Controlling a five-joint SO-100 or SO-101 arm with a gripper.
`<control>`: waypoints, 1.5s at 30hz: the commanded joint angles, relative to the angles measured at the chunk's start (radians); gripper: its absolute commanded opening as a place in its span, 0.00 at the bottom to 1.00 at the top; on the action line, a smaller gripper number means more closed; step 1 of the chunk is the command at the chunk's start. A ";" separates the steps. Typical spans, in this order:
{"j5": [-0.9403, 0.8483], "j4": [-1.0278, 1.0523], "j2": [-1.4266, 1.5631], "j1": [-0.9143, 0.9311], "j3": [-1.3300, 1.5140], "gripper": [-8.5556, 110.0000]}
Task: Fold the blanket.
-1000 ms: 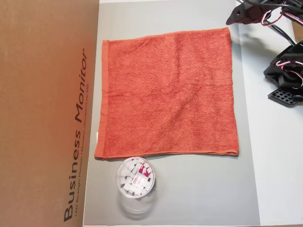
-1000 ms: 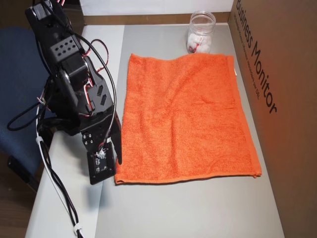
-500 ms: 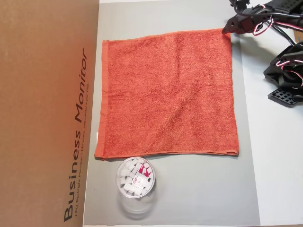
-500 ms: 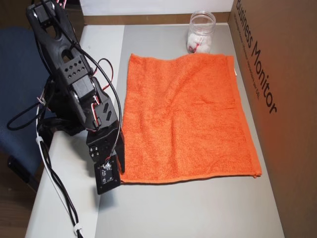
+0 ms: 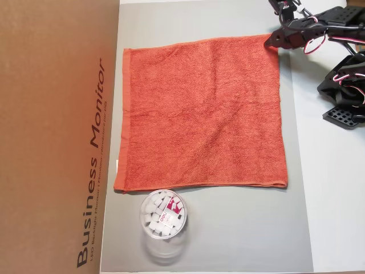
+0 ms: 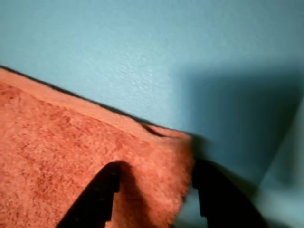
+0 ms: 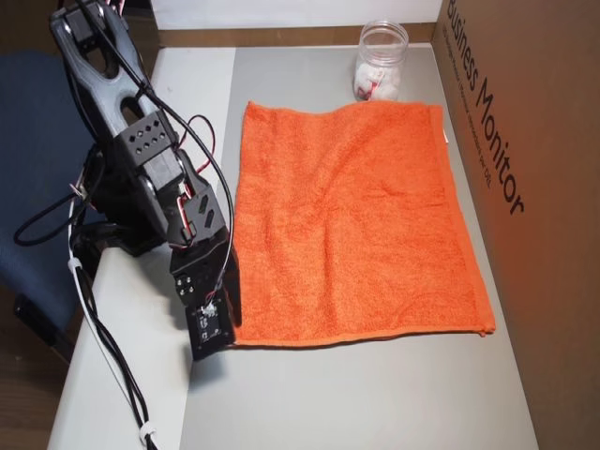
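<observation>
Nearest, black two-finger pincer (image 6: pixel 154 199) parted, straddling one corner of the orange-red terry blanket (image 5: pixel 202 111), gripping nothing yet; blanket spread flat, unfolded, on the grey table (image 5: pixel 239 228); best to sink lower, pinch hem squarely, before lifting across.

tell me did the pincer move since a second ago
Yes. In an overhead view the pincer has come in from beyond the blanket to its top-right corner, nearer the hem; the blanket itself lies unchanged.
</observation>
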 commanded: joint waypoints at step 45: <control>-0.130 0.029 0.362 0.011 0.018 0.07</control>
